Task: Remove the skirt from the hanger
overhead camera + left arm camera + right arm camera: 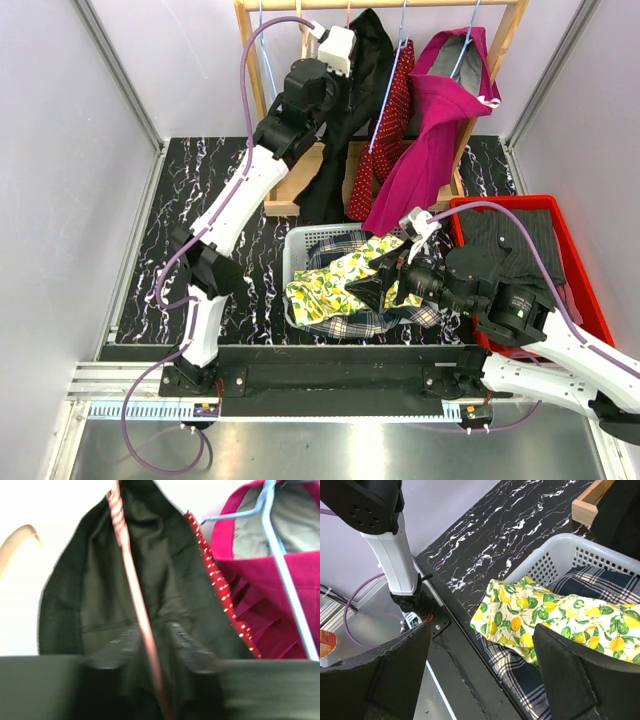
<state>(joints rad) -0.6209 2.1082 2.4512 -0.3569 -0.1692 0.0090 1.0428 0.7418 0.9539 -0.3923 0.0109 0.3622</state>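
Observation:
A black skirt hangs on a pink hanger from the wooden rack at the back. My left gripper is raised to its top. The jaws stand narrow and blurred, closing in front of the black fabric, with the pink hanger wire running between them. My right gripper hovers open over the middle of the white basket. Nothing sits between its fingers.
A red dotted garment and a magenta one on a blue hanger hang right of the skirt. The basket holds a lemon-print cloth over plaid fabric. A red tray with dark cloth lies at the right.

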